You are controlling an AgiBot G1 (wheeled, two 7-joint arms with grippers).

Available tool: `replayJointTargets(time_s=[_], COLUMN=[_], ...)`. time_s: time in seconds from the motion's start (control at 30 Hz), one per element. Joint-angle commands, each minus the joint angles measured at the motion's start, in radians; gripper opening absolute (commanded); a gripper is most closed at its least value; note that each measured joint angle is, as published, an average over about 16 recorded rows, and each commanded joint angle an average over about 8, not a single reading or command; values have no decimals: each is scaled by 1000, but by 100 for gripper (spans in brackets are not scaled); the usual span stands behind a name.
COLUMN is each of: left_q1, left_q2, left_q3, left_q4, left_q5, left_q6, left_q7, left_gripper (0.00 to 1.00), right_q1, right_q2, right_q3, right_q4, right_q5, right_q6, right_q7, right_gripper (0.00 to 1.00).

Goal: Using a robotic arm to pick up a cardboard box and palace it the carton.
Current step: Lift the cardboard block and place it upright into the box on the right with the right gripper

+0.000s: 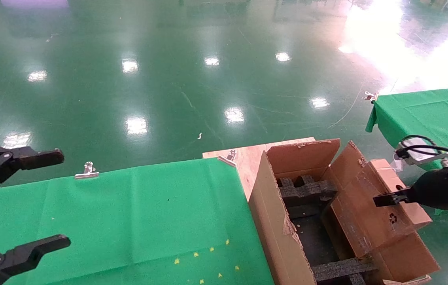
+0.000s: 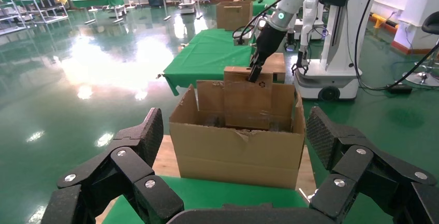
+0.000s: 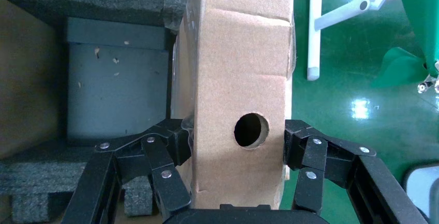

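Black left gripper (image 1: 30, 202) fills the head view's near corner, jaws wide apart and holding nothing, over the green-covered table (image 1: 137, 213). Across from it, the right gripper (image 1: 386, 199) on the robotic arm (image 1: 441, 190) grips the cardboard box (image 1: 399, 196) at the far rim of the carton (image 1: 283, 237), above an open flap. The pickup looks done; lowering and release remain.

Left wrist view: left gripper's fingers (image 2: 150, 136) spread, framing the carton (image 2: 238, 151) well ahead of them; the cardboard box (image 2: 243, 74) pokes above its far wall, pinched by the right gripper (image 2: 254, 74).

Right wrist view: right gripper (image 3: 235, 146) clamped on the cardboard box (image 3: 240, 69), one finger against each side, round hole centred between the jaws. Black foam inserts (image 3: 103, 94) lie beyond one jaw, green floor (image 3: 357, 79) beyond the other, so the box seems to straddle the rim.
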Motion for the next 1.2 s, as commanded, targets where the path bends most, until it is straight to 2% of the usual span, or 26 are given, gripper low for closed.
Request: replayJointTargets(time_s=[0.03, 0.73, 1.2], left_q1=[0, 0, 0], left_q2=[0, 0, 0], left_q3=[0, 0, 0], left_q4=[0, 0, 0], left_q5=[0, 0, 0], left_q6=[0, 0, 0], left_q7=[0, 0, 0], left_gripper=[100, 100, 100], right_q1=[-6, -151, -241], right_q2=[-12, -122, -216], right_q3=[-5, -72, -107], right_q4=[5, -13, -120], right_q5=[-21, -141, -164], right_q6=[2, 151, 231], right_q7=[36, 189, 214], right_gripper=[0, 0, 0])
